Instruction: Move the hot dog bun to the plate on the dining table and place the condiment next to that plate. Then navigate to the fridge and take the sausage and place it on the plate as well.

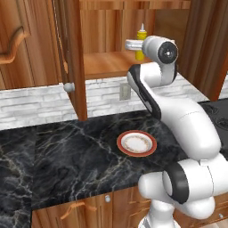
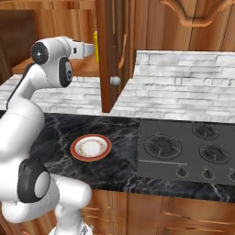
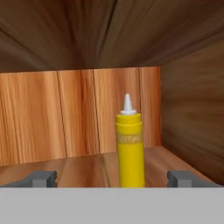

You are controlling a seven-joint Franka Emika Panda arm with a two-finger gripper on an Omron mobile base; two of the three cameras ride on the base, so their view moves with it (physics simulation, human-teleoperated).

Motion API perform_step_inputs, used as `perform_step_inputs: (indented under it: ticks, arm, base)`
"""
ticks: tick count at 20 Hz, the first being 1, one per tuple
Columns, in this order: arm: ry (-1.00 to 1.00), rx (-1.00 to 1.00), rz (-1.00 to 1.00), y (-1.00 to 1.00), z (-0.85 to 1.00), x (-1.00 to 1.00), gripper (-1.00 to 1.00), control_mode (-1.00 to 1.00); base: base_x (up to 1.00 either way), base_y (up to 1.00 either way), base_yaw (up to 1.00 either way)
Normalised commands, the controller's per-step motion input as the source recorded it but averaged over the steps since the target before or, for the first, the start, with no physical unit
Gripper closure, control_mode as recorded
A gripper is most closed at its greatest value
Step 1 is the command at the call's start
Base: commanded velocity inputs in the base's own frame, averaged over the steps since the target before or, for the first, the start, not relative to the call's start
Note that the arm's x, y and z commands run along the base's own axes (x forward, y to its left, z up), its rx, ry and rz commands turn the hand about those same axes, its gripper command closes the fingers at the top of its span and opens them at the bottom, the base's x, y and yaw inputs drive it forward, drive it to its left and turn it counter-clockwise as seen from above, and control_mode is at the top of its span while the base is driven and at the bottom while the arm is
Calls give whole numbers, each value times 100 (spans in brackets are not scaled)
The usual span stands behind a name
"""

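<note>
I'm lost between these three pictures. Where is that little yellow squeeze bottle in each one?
Left base view: the yellow bottle stands on the open cabinet's shelf, top centre, just behind the robot's hand.
Right base view: a thin yellow sliver at top left, beside the open cabinet door.
Hand view: upright in the centre, between the open jaws.
Shared landmark: the red-rimmed plate on the counter.

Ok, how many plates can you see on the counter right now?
1: a white plate with a red-orange rim on the black marble counter, left of the stove. Others may be hidden behind the arm.
</note>
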Motion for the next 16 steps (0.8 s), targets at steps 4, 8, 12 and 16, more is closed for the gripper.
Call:
perform_step_inputs:
  ticks: [4, 8, 12, 16]
  arm:
    - [0, 0, 0, -9, -12, 22, -100, -100]
    - [0, 0, 0, -29, -1, 16, -100, -100]
    - [0, 0, 0, -24, 0, 21, -100, -100]
    - [0, 0, 0, -10, 0, 26, -100, -100]
  base:
    - [0, 0, 0]
    - [0, 0, 0]
    - [0, 0, 0]
    - [0, 0, 0]
